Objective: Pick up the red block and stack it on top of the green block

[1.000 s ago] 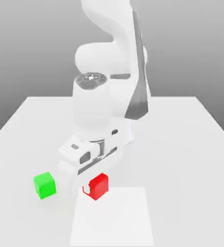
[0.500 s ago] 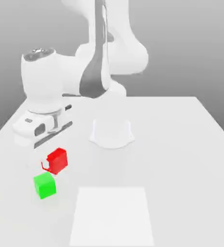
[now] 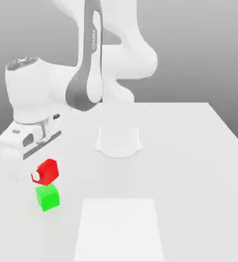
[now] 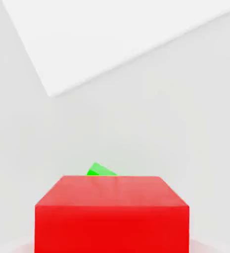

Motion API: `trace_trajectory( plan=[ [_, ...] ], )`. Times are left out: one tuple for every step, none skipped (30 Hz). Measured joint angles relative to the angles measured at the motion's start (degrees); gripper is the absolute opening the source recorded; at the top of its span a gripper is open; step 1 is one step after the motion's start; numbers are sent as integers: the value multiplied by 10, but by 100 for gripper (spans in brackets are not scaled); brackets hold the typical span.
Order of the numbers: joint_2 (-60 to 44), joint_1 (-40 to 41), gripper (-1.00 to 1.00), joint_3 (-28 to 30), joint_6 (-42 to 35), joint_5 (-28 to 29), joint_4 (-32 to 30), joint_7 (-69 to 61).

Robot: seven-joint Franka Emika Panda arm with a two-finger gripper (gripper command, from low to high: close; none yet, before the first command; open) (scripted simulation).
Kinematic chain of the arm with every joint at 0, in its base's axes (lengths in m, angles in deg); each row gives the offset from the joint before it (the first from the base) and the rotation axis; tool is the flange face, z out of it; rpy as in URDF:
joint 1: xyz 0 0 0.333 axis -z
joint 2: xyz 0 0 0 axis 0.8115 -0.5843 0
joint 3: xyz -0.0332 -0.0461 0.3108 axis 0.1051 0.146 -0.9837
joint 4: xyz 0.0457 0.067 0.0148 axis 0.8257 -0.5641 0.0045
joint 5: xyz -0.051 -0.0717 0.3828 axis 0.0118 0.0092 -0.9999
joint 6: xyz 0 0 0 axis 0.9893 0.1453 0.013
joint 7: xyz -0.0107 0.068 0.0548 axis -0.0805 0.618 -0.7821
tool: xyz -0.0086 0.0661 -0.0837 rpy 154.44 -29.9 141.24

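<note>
The red block [image 3: 47,171] hangs in the air, held in my gripper [image 3: 43,173], whose jaws are shut on it. Directly beneath it, on the table at the exterior view's left, sits the green block [image 3: 48,198]. The red cube looks to be just above the green one's top face, slightly turned relative to it. In the hand view the red block [image 4: 112,213] is large and close, and a small green corner of the green block [image 4: 101,171] peeks out behind it.
A lighter white square patch [image 3: 120,228] lies on the white table [image 3: 192,153] near the front, to the right of the green cube in the exterior view. The arm's round base [image 3: 119,139] stands at the table's middle.
The arm has swung from the table's middle to the exterior view's left, carrying the red block with it. The block now hovers over the green cube.
</note>
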Motion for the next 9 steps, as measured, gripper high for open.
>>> trace_trajectory(
  plan=[
    [-9, -1, -100, -1, 8, -13, 0, -9],
    [-19, -1, -100, -5, 17, -26, -1, -19],
    [-28, -2, -100, -6, 25, -40, -1, -28],
    [-38, -2, -100, -10, 34, -53, -2, -38],
    [-48, 0, -100, -13, 44, -67, -3, -47],
    [-59, 3, -100, -19, 53, -81, -4, -57],
    [-69, 6, -100, -25, 62, -94, -5, -66],
    [-75, 9, 100, -29, 68, -102, -5, -72],
    [-75, 9, 100, -29, 68, -102, -5, -72]
  ],
)
